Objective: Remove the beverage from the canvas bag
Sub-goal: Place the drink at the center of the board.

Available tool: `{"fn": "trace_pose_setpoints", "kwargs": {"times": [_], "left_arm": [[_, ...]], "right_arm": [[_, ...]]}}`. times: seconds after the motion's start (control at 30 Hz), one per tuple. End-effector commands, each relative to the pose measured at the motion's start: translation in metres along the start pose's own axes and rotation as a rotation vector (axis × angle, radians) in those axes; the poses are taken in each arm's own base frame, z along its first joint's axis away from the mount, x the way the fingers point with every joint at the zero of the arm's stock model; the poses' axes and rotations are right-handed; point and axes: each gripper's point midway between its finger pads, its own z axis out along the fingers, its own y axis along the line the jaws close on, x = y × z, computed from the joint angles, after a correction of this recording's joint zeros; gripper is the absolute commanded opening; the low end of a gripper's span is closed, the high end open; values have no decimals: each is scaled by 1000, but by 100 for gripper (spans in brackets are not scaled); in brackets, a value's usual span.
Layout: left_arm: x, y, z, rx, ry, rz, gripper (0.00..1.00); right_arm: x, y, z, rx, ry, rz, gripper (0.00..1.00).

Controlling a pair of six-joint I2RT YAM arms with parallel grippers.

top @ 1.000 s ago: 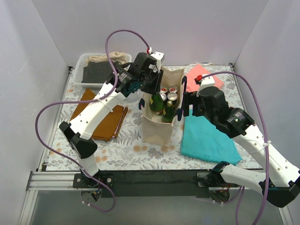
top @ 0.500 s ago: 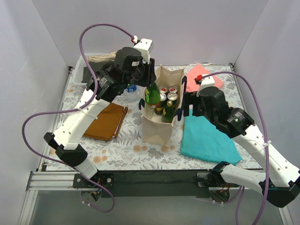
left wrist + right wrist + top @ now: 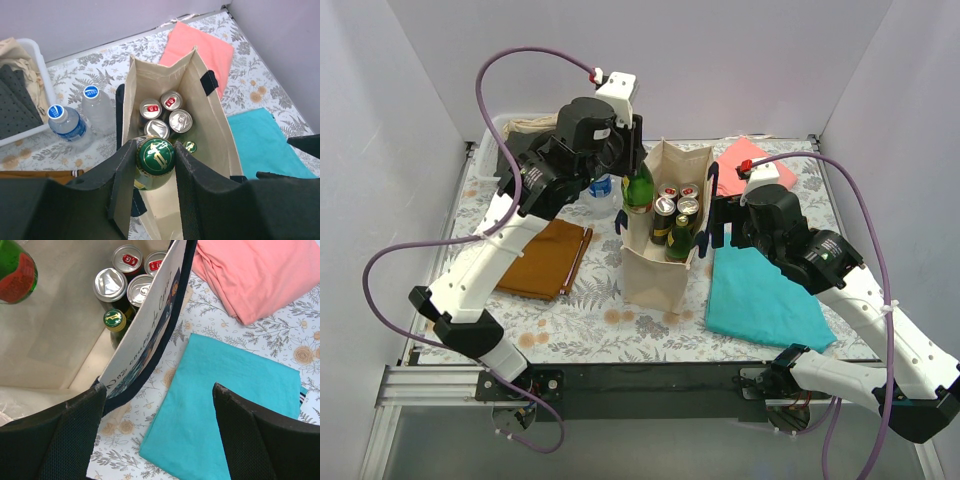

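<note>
The beige canvas bag (image 3: 660, 275) stands mid-table, open at the top. My left gripper (image 3: 634, 170) is shut on the neck of a green glass bottle (image 3: 638, 190) and holds it above the bag's far-left corner. In the left wrist view the bottle's green cap (image 3: 155, 155) sits between the two fingers, over the bag (image 3: 210, 125). Four cans (image 3: 169, 111) and a second green bottle (image 3: 189, 146) stand inside the bag. My right gripper (image 3: 718, 222) is open and empty beside the bag's right wall (image 3: 150, 340), one finger close to the navy handle.
Two water bottles (image 3: 67, 122) stand left of the bag. A white basket (image 3: 520, 140) with cloths is at the back left. A brown cloth (image 3: 545, 260) lies left, a pink cloth (image 3: 760, 165) back right, and a teal cloth (image 3: 760, 295) right of the bag.
My left gripper has risen with the green bottle, drawing it up out of the bag and toward the bag's far-left corner. The right arm has not moved.
</note>
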Motion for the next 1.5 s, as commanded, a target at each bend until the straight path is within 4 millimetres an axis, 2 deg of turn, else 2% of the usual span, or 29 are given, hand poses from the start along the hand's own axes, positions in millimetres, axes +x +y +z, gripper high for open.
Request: {"fn": "trace_pose_setpoints", "kwargs": {"times": [0.0,0.3,0.53,0.87,0.9,0.97,1.0,1.1,1.47], "left_arm": [[-85,12,-63,-9,-315,-70,0],[-100,38,-84,-125,-407,-87,0],[-90,54,-80,-214,-397,-69,0],[-51,70,-45,-290,-318,-30,0],[-40,79,-37,-311,-293,-26,0],[-37,84,-34,-294,-294,-45,0],[-30,95,-29,-311,-280,-52,0],[-20,108,-19,-304,-258,-73,0],[25,124,18,-290,-217,-77,0]], "right_arm": [[-11,2,-2,-16,-48,30,91],[-11,6,0,-26,-41,24,91],[-12,7,0,-33,-40,23,91],[-10,5,-1,-30,-41,22,91],[-9,6,-1,-31,-41,22,91],[-10,4,-2,-26,-45,25,91],[-10,4,-3,-28,-46,24,91],[-10,5,-3,-31,-45,25,91],[-7,7,-1,-35,-33,27,91]]}}
